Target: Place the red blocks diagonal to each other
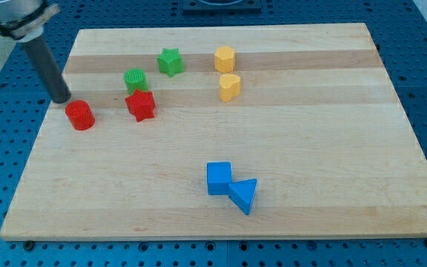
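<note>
A red cylinder lies near the board's left edge. A red star lies to its right and slightly higher, about a block's width apart, touching the green cylinder above it. My tip stands at the board's left edge, just up and left of the red cylinder, close to it but I cannot tell if it touches.
A green star lies right of the green cylinder. Two yellow blocks sit at the upper middle. A blue cube and a blue triangle touch at the lower middle. The wooden board rests on a blue perforated table.
</note>
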Robot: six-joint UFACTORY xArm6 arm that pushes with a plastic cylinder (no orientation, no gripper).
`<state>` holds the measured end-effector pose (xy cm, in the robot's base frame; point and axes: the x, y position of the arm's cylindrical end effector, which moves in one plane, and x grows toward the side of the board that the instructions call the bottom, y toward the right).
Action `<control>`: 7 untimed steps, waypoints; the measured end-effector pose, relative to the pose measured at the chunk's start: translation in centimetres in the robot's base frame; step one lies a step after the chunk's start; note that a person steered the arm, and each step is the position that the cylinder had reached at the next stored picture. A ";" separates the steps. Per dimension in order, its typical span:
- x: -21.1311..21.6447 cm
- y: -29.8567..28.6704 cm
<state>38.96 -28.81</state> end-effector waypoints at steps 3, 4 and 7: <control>3.8 6.1; 4.6 10.9; 7.8 9.7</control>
<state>46.81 -19.10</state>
